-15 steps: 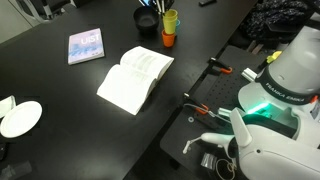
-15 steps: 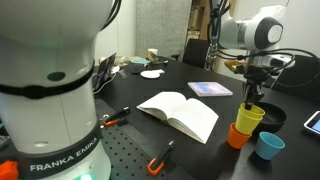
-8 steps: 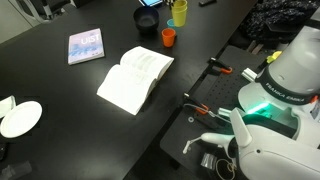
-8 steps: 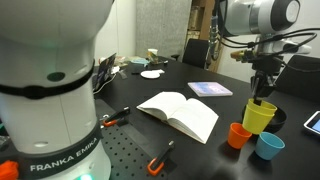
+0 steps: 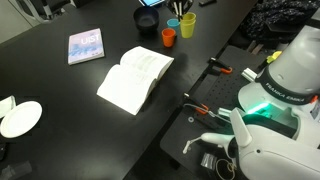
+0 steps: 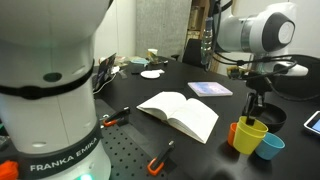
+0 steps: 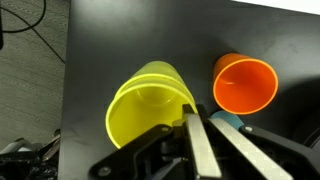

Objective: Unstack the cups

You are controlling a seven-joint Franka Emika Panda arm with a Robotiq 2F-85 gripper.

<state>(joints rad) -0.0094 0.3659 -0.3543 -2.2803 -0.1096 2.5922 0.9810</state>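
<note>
Rim-pinched and still stacked: two nested yellow cups.
The gripper clamps their thin walls; the plastic looks light and slick and likely flexes. Just beyond stands the orange cup; whether the yellow cups touch the table is unclear.

The arm is glossy white with rounded shells, and its black base band reads FRANKA EMIKA. A green light ring glows on it — the gripper is black.

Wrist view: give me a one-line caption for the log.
The claw pinches the rim of the two nested yellow cups, with the orange cup standing apart on the black table.
</note>
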